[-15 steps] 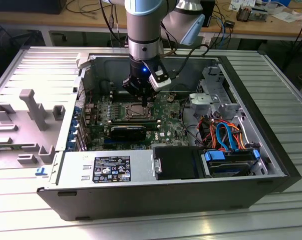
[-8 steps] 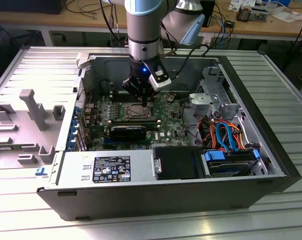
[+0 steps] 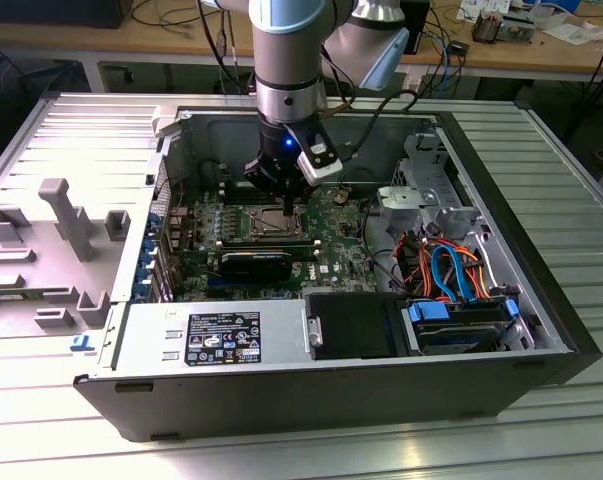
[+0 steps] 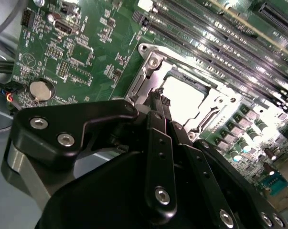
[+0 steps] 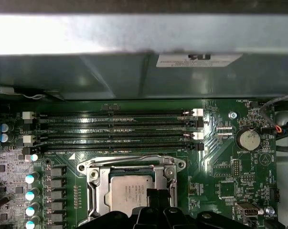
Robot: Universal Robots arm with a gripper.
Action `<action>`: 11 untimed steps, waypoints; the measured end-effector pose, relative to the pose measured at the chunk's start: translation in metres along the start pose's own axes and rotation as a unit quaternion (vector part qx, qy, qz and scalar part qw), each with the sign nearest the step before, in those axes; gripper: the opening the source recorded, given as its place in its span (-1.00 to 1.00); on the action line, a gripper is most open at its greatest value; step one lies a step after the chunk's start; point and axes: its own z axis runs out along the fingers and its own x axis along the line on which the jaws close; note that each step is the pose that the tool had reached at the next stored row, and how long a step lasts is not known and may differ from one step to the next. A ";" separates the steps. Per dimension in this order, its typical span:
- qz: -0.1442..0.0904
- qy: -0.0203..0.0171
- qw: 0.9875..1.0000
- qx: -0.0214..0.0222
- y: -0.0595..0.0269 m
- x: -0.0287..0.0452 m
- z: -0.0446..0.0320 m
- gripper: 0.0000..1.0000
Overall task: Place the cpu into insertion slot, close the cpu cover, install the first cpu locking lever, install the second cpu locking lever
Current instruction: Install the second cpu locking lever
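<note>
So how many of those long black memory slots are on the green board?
4, in the first wrist view: parallel memory slots stacked side by side, between the case wall and the cpu cover.

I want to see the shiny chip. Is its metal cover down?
Down: the cpu cover lies flat around the cpu, with the gripper at its edge.

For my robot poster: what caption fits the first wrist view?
Black gripper over a silvery square cpu seated under its metal frame cpu cover.

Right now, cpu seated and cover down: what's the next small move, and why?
Probably a short push on the lever wire: the gripper sits shut at the edge of the cpu cover, which lies flat around the cpu, levers apparently unlatched.
</note>
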 end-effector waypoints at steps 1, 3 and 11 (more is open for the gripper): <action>0.000 0.000 1.000 0.000 0.0000 0.0000 -0.0004 -0.79; 0.000 0.001 1.000 0.000 -0.0001 -0.0001 -0.0024 -0.79; 0.000 0.002 1.000 0.006 -0.0024 -0.0004 -0.0069 -0.79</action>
